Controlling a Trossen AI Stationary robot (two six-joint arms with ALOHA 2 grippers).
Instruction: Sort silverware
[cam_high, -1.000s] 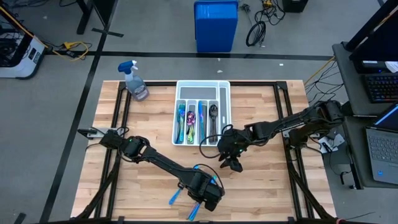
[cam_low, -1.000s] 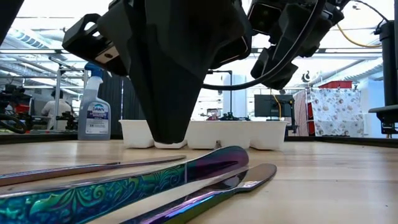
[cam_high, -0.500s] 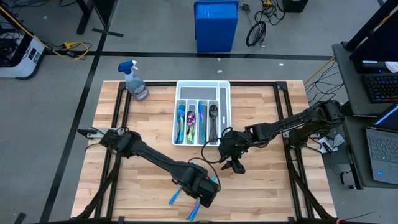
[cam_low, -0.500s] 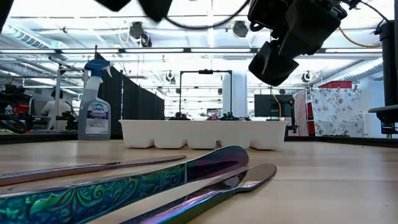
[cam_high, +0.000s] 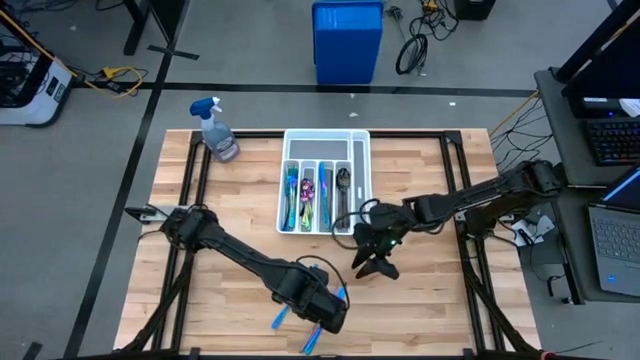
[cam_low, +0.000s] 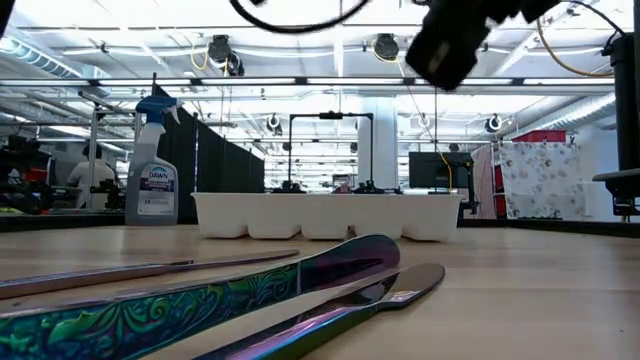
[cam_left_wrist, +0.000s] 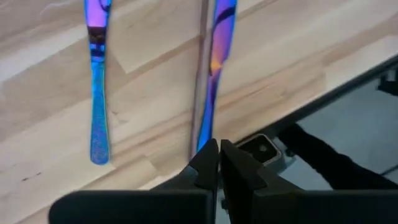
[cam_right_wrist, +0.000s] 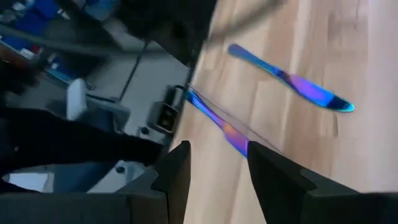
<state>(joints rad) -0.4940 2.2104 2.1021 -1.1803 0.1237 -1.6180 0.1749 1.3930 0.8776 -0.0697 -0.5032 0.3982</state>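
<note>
Left gripper, fingers pressed together and empty, hangs over three slim iridescent blue knives near the table's front edge, likely lining up a pick. Right gripper, fingers spread and empty, moves beside the white compartmented tray holding sorted pieces.

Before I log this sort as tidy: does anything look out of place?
Yes. Three blue knives lie loose at the table's near edge, outside the white tray, one tip near the rim.

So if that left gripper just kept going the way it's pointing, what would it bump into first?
Probably the iridescent blue knife lying just ahead of the shut left gripper near the table edge, though depth is uncertain.
</note>
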